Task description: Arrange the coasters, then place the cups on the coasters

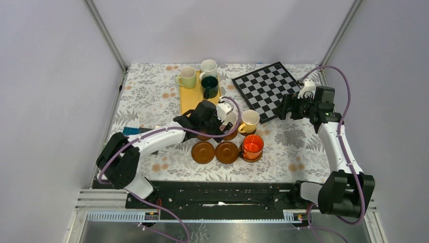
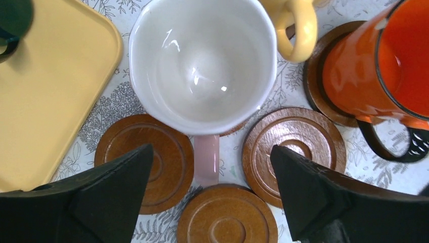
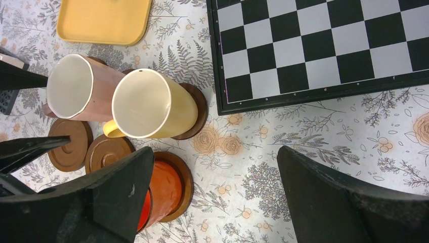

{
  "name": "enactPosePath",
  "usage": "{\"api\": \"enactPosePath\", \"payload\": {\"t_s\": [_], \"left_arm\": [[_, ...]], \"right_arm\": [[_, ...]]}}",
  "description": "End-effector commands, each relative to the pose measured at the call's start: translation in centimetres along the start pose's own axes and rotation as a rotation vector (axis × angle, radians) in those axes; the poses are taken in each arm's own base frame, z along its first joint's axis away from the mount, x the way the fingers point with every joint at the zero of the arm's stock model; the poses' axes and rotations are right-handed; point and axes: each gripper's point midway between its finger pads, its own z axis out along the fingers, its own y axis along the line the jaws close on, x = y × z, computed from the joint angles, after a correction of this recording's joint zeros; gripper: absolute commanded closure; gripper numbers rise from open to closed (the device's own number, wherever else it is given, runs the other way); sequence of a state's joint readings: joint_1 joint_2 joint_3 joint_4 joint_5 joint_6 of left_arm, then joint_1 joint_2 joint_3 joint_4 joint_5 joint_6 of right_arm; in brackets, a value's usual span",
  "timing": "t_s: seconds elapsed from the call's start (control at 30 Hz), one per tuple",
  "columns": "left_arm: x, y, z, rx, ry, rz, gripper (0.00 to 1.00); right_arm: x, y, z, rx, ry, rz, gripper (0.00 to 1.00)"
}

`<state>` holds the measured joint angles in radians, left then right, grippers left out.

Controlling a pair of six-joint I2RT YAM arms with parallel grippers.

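1. I see the table point(image 1: 146, 101), covered in a floral cloth, carrying everything listed below.
2. The chessboard point(image 1: 265, 88) lies at the far right, turned at an angle. The yellow tray point(image 1: 191, 101) lies at far centre.
3. Left gripper point(image 2: 211, 152): I read its jaws as spread wide and holding nothing. They straddle the handle of the pink cup point(image 2: 202, 66), with a gap on each side.
4. Right gripper point(image 3: 213, 152): jaws spread wide, nothing between them. It hangs above the cloth just beside the chessboard's near edge.
5. Cups.
   - The orange cup point(image 1: 252, 146) stands on a coaster point(image 2: 316, 76) at the right end of the near row.
   - The yellow cup point(image 3: 167, 106) stands on another coaster, just beside the pink cup.
   - The pink cup stands upright on a third, whose edge barely shows beneath it.
   - The pale green cup point(image 1: 187, 77), white cup point(image 1: 208, 67) and dark green cup point(image 1: 210, 87) are grouped at the tray's far end.
6. Three bare coasters point(image 2: 293, 147) lie close together around the pink cup's handle.
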<state>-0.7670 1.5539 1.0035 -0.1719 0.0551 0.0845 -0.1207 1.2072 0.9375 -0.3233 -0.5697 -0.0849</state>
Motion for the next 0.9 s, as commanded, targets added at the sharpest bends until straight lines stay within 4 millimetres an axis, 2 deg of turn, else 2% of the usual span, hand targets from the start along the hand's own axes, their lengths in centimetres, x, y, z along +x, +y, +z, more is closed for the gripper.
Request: {"api": "enactPosePath", "payload": {"t_s": [0.0,0.17,0.27,0.37,0.47,0.57,0.67,0.8,0.87], "left_arm": [[-1.0,-1.5,-2.8,0.076,-0.021,0.003,0.01],[-1.3,-2.0,-5.7,0.169,-0.004,-0.024,0.01],[-2.4,-1.3,-7.2,0.2,-0.028,-0.058,0.01],[-4.8,1.2,-8.9,0.174,-0.099,-0.097,0.01],[-7.3,5.3,-9.7,0.092,-0.172,-0.146,0.01],[-8.5,10.1,-9.3,-0.052,-0.189,-0.18,0.03],[-8.5,14.0,-7.6,-0.161,-0.146,-0.207,0.07],[-8.6,17.3,-5.1,-0.238,-0.13,-0.213,0.11],[-8.7,18.2,-3.8,-0.257,-0.136,-0.195,0.11]], "right_arm": [[-1.1,0.2,-0.2,-0.008,-0.04,-0.019,0.02],[-1.1,0.3,-0.2,-0.013,-0.04,-0.016,0.02],[-1.2,0.4,-0.2,-0.019,-0.042,-0.015,0.02],[-1.2,0.4,-0.2,-0.021,-0.041,-0.014,0.02],[-1.1,0.4,-0.2,-0.019,-0.04,-0.014,0.02],[-1.2,0.3,-0.2,-0.017,-0.04,-0.013,0.02],[-1.1,0.3,-0.2,-0.014,-0.037,-0.009,0.02],[-0.9,0.3,-0.4,-0.007,-0.036,-0.012,0.02],[-0.9,0.3,-0.5,-0.003,-0.039,-0.014,0.02]]}}
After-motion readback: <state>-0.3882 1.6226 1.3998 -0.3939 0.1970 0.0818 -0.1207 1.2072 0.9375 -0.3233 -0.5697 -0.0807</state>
